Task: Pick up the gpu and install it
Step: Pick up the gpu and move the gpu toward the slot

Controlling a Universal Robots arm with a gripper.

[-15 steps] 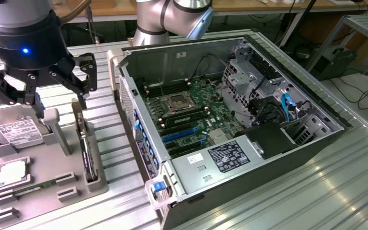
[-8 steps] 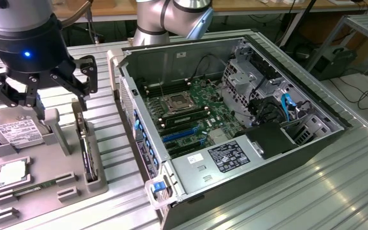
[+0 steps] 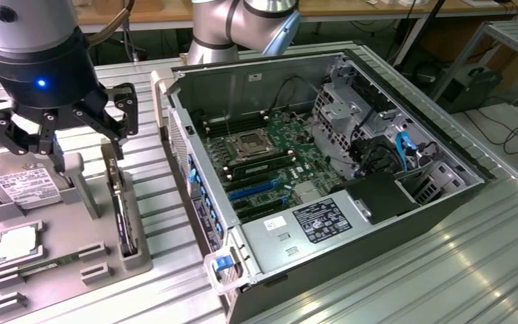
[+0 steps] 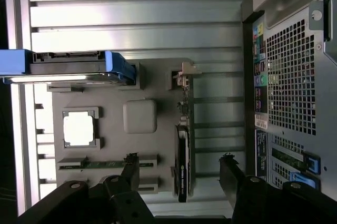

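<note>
The gpu stands edge-on in a slot of the grey holder tray, a thin dark strip beside the open computer case. My gripper hangs above the tray's far end, open, with nothing between its fingers. In the wrist view the gpu is a narrow dark card with its pale bracket at one end. There the gripper is centred over the card, one fingertip on each side and apart from it. The motherboard lies exposed inside the case, with blue slots near its lower edge.
The tray also holds a silver hard drive, a square processor and a green memory stick. The case's perforated rear panel stands close beside the gpu. Ribbed metal table surrounds everything.
</note>
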